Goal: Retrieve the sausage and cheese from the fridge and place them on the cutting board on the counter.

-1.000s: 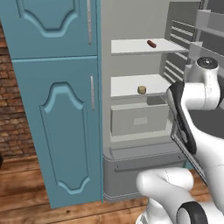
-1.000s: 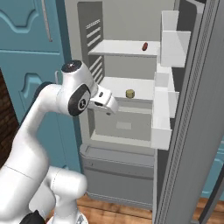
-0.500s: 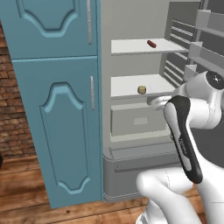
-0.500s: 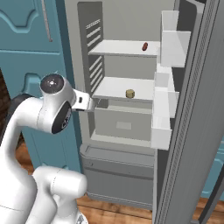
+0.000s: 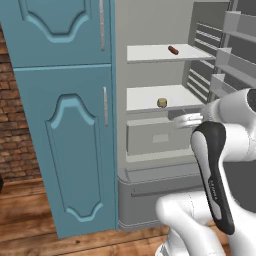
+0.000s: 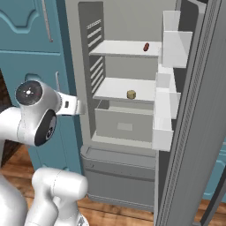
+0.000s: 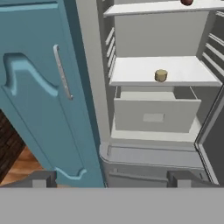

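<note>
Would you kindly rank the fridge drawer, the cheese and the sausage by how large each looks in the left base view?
1. The drawer, much the largest.
2. and 3. The cheese and the sausage look alike in size, and the sausage sits farther away, so I won't rank them.

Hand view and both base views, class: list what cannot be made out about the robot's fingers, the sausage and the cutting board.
1. Fingers: in the hand view both show, far apart, so their gap can be judged.
2. Sausage: in the hand view the top edge cuts it off; it lies whole on the top shelf in the left base view.
3. Cutting board and counter: outside all three frames.
4. Drawer: contents hidden behind its front.
</note>
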Motion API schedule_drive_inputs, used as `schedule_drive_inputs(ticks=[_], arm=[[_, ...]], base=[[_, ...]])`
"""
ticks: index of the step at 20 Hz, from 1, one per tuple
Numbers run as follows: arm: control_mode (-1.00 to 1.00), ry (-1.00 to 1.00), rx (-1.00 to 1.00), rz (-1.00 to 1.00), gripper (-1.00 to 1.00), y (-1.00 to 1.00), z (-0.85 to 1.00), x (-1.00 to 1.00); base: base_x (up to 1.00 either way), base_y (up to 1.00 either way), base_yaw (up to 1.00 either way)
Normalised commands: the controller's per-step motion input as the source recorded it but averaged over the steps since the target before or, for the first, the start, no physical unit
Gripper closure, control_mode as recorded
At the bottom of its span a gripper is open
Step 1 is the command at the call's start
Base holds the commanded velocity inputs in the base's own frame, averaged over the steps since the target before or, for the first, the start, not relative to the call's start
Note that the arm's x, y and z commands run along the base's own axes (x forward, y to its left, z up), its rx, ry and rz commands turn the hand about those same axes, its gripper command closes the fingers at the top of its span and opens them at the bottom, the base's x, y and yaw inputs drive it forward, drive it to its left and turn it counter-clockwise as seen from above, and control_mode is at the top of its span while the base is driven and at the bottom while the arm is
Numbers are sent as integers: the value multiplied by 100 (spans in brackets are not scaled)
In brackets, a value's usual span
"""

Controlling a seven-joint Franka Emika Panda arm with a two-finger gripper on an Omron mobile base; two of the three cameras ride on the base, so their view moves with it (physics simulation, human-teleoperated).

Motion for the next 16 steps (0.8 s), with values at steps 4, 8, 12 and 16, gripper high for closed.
schedule_drive_inputs(ticks=[4, 8, 12, 16], arm=[[-100, 2, 0, -11, -100, 0, 32, -36], [-100, 0, 0, -3, -100, 0, 2, 1], [-100, 0, 0, -3, -100, 0, 0, -1], [-100, -4, 0, -6, -100, 0, 0, -14]], base=[[0, 0, 0], [0, 0, 0], [0, 0, 0], [0, 0, 0]])
